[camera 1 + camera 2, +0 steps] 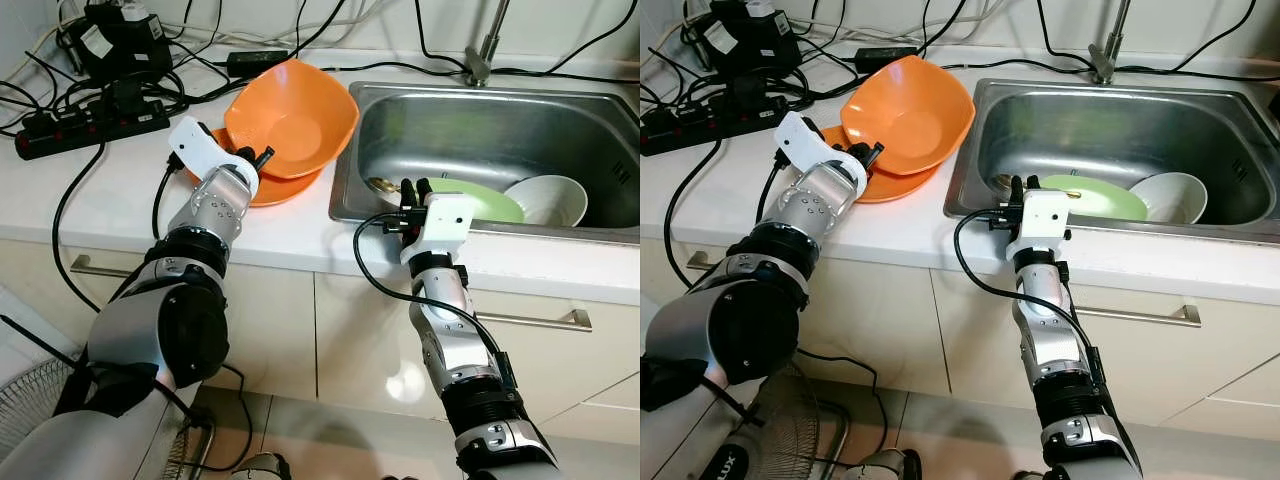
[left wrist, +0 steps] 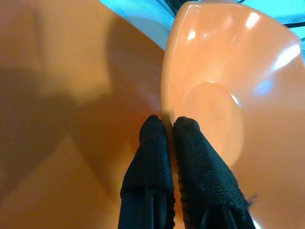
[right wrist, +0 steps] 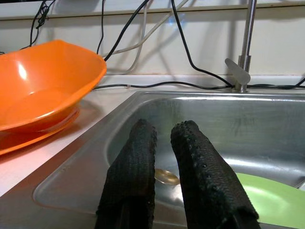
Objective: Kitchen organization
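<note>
Left hand raised forward, fingers pinched together; right hand extended, fingers slightly parted.

Partial white lettering, "LUX", legible on the dark base of a floor fan below the counter; no other readable text, labels or numbers.

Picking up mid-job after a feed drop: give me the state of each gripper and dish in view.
left gripper: shut on the orange bowl's rim
orange bowl: tilted, resting on the orange plate
orange plate: flat on the counter
right gripper: slightly open, empty, at the sink's front edge
green plate: lying in the sink
white bowl: upright in the sink
</note>
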